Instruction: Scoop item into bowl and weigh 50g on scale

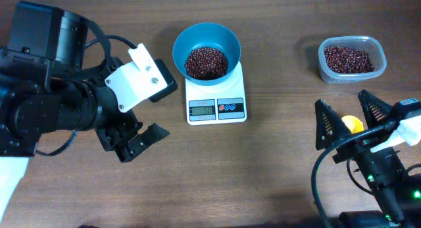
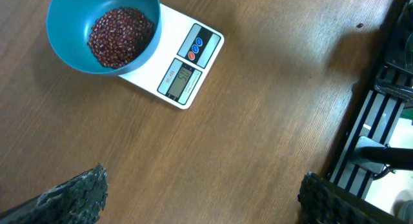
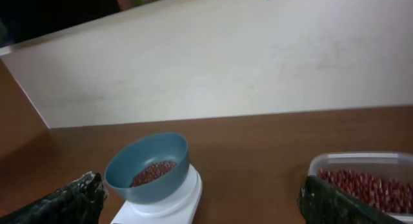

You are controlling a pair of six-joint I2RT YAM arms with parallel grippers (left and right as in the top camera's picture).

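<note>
Left pincer (image 1: 138, 144), fingers apart, near scale (image 1: 216, 110)

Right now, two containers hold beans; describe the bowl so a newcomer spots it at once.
On the table, find the white scale near the middle. The bowl sits on top of it, holding beans. It is round and bright blue, unlike the clear rectangular tub standing on the table far right.

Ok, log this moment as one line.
bowl with beans on scale | left gripper open, clear of bowl | right gripper open | tub holds more beans
</note>
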